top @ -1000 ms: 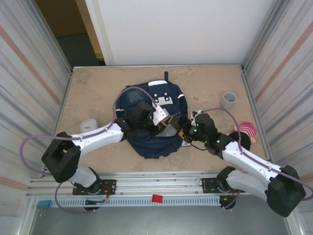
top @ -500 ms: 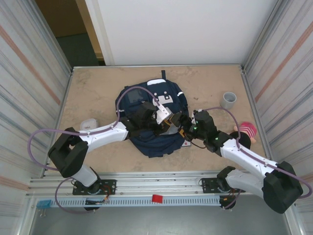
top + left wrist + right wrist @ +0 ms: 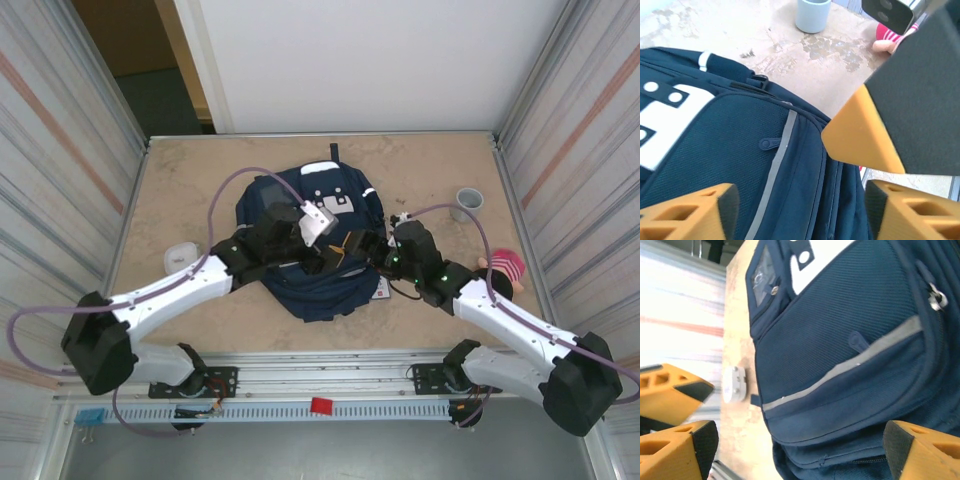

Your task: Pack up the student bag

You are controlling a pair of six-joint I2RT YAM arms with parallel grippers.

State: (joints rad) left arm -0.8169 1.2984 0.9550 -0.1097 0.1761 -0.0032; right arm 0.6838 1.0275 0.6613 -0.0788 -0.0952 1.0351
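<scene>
The student bag [image 3: 318,290], navy blue with white patches and pale stripes, lies flat in the middle of the table. My left gripper [image 3: 338,252] hovers over its right half, jaws wide open, only bag fabric [image 3: 740,150] below them. Its midpoint in the left wrist view is navy fabric. My right gripper [image 3: 368,250] faces it from the right, open as well, above the bag's front pocket [image 3: 840,355]. The gap of my right gripper [image 3: 800,455] holds nothing. The two grippers' orange fingertips are almost touching.
A grey cup [image 3: 466,203] stands at the right, and a pink doll [image 3: 505,268] lies by the right arm. A small white object [image 3: 180,257] sits left of the bag. A red and white item [image 3: 381,290] pokes out at the bag's right edge.
My left gripper has gone from shut to wide open over the bag, and its arm has stretched out to the left. The right gripper has barely moved.
</scene>
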